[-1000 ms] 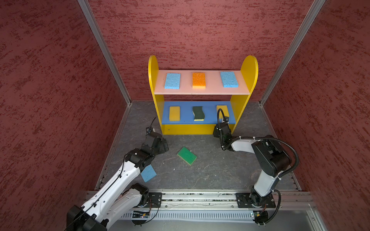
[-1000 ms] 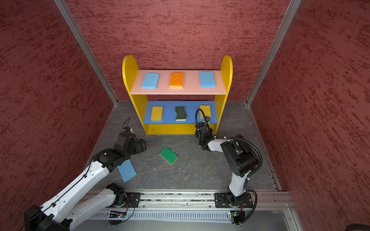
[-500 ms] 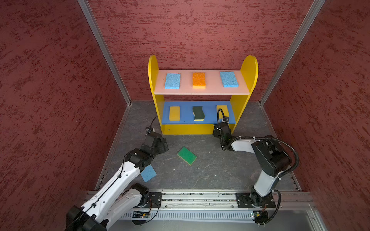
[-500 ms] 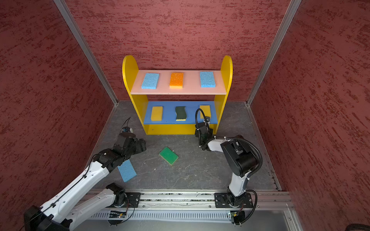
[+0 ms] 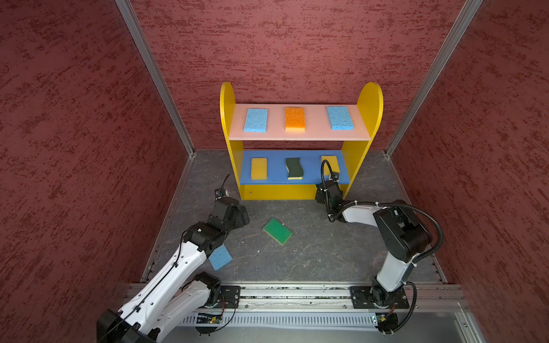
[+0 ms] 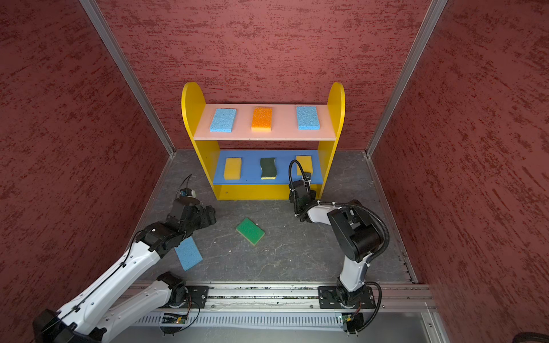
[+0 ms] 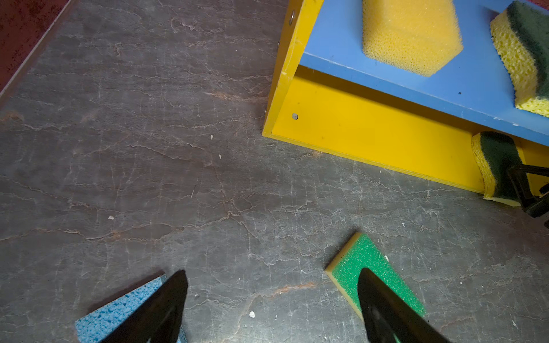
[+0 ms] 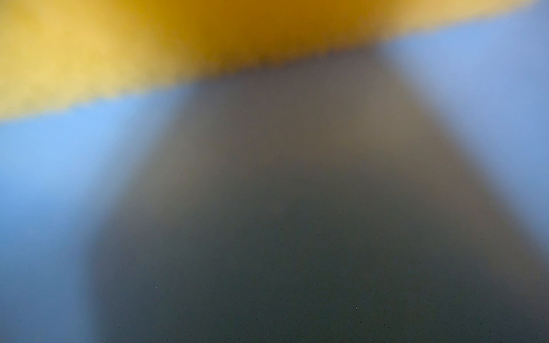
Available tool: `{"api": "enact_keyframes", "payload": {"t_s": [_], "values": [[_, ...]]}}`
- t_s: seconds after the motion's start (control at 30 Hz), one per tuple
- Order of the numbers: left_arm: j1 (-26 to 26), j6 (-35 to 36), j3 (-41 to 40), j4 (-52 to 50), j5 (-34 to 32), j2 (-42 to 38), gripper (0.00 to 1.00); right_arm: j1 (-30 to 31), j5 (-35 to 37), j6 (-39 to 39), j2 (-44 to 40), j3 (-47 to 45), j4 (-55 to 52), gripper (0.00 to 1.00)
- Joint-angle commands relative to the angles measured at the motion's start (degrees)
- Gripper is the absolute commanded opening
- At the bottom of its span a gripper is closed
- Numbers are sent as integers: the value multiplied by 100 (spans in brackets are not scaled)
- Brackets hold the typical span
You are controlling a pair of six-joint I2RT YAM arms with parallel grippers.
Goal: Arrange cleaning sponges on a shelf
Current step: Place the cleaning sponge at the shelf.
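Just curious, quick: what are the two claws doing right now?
Left gripper: open, empty.
Right gripper: at a dark sponge; grip cannot be told.

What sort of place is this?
Likely a robot test booth: red panel walls close it in, left arm and right arm stand on a metal rail, facing a toy-like shelf of sponges.

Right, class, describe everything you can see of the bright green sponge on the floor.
The bright green sponge is a rectangle: rough green scouring top over a thin yellow foam layer. It lies flat, turned diagonally, on the dark grey floor in front of the shelf. Only the floor touches it.
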Motion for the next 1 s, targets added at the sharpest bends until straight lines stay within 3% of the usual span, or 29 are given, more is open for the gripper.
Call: {"api": "enact_keyframes", "payload": {"t_s": [0.0,0.53,0.97], "values": [[34,23,46,-74,-83,-85,90,-38,-128,7,-188,-205,-613,75],[-29,-60,141,-264,237,-289,90,518,223,-241,-1797,-637,-1170,76],[-344,-211,199,-300,301,-162,90,725,-508,726,-3836,-1728,-1887,72]]}}
